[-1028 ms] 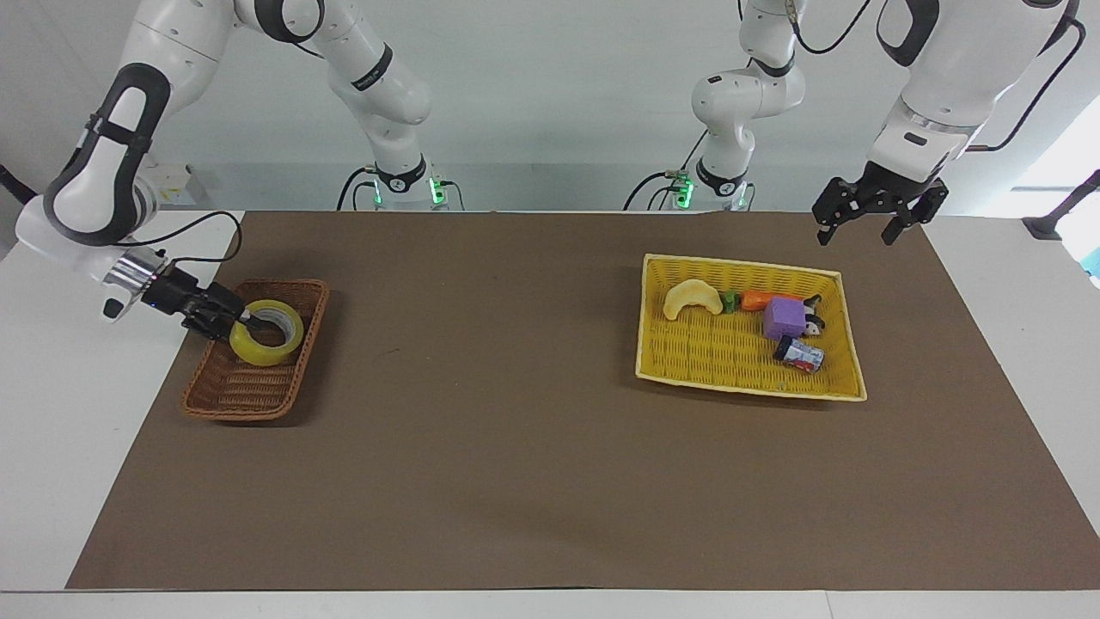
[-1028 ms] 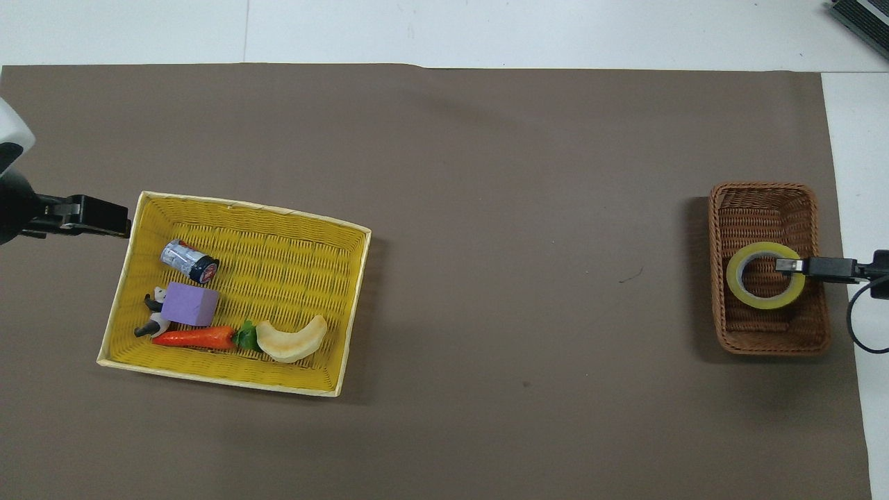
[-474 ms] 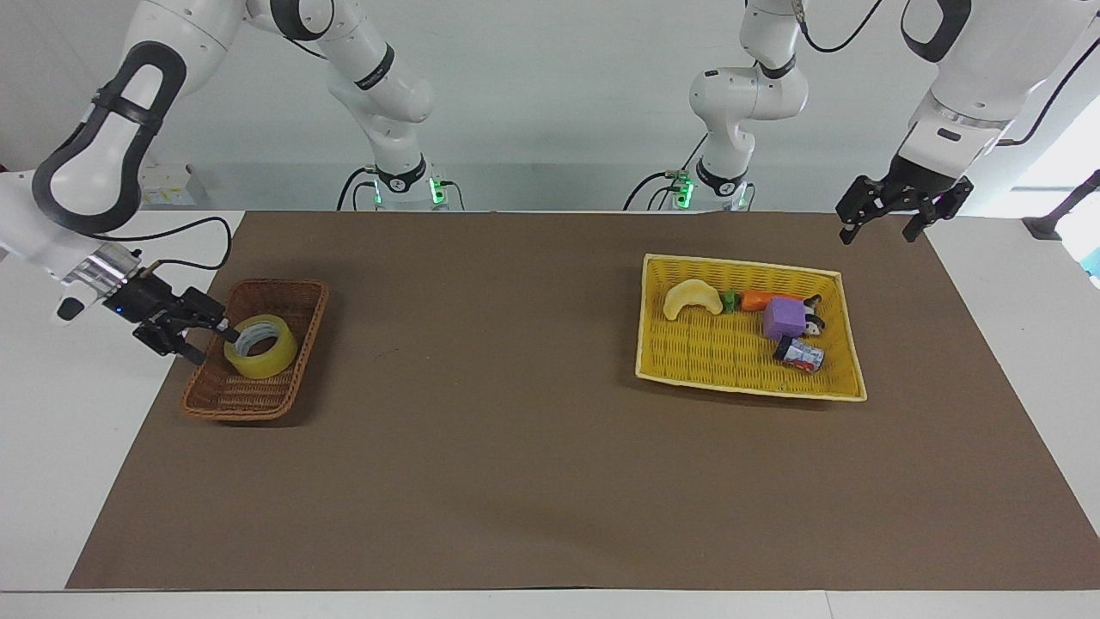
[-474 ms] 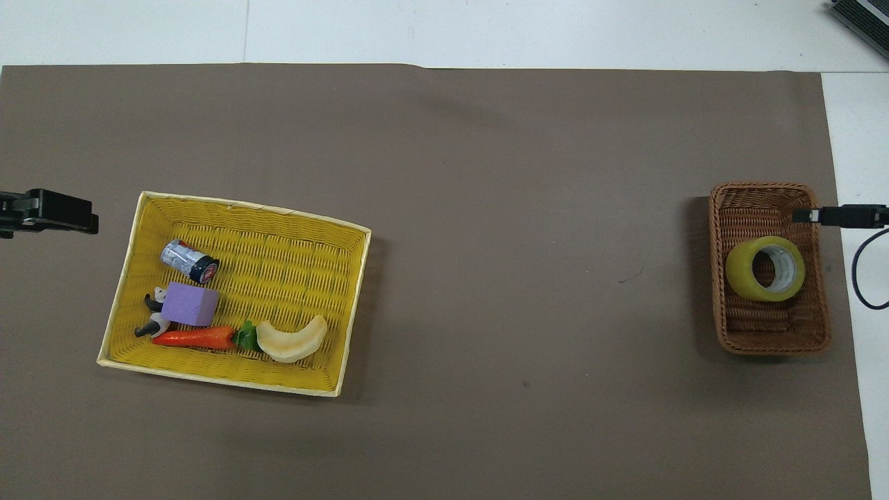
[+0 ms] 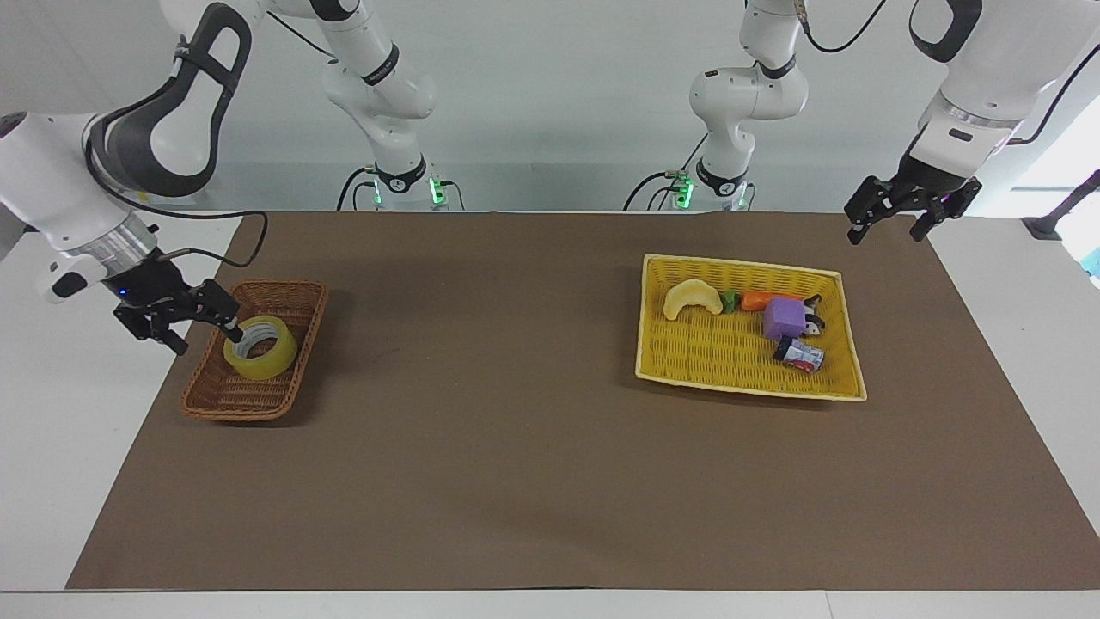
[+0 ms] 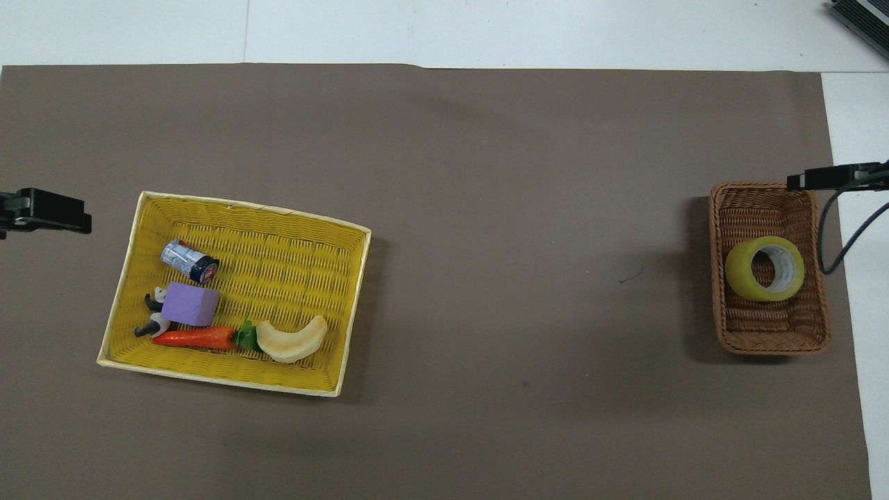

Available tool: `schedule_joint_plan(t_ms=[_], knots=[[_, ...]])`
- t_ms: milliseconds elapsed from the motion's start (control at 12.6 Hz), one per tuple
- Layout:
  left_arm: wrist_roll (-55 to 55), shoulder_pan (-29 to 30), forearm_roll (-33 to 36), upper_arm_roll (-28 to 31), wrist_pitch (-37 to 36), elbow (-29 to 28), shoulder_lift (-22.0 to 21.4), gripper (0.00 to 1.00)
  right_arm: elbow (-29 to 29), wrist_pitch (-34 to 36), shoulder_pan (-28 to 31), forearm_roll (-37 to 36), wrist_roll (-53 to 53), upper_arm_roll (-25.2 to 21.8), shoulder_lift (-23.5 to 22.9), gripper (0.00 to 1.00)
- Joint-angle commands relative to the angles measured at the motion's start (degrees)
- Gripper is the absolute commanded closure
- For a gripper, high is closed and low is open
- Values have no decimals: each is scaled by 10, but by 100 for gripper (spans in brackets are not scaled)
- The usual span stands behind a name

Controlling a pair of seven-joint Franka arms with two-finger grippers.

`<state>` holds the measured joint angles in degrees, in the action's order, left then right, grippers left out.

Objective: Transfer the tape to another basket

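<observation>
The tape (image 5: 260, 347), a yellow roll with a pale core, lies tilted in the brown wicker basket (image 5: 284, 297) at the right arm's end of the table. Both also show in the overhead view, the tape (image 6: 765, 268) in the basket (image 6: 764, 201). My right gripper (image 5: 204, 331) is open and empty, raised just beside the basket's outer rim and clear of the tape. Only its tip (image 6: 799, 182) shows from overhead. My left gripper (image 5: 887, 230) is open and empty, waiting above the mat beside the yellow tray, and also shows from overhead (image 6: 45, 212).
A yellow woven tray (image 5: 730, 352) at the left arm's end holds a pale crescent toy (image 5: 692, 297), a carrot (image 5: 756, 299), a purple block (image 5: 784, 317) and a small can (image 5: 799, 353). A brown mat (image 5: 516, 430) covers the table.
My right gripper let go of the tape, opened and drew back out of the basket. The tape settled tilted in the basket. My left gripper moved up and away from the yellow tray.
</observation>
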<state>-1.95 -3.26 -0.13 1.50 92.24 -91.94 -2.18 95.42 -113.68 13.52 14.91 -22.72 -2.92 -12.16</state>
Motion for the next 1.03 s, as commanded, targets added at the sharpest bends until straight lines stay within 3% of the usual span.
schedule_joint_plan(t_ms=[0, 237, 474, 949], knots=[[-2, 1, 12, -2, -13, 7, -2, 0, 12, 0, -33, -70, 101, 1, 25, 0], [-2, 1, 12, -2, -13, 7, -2, 0, 44, 4, -92, -138, 214, 1, 66, 0], [-2, 1, 12, -2, -13, 7, -2, 0, 49, 38, -139, -152, 303, 1, 92, 0], [-2, 1, 12, -2, -14, 7, -2, 0, 14, 116, -183, -158, 368, 2, 140, 0]])
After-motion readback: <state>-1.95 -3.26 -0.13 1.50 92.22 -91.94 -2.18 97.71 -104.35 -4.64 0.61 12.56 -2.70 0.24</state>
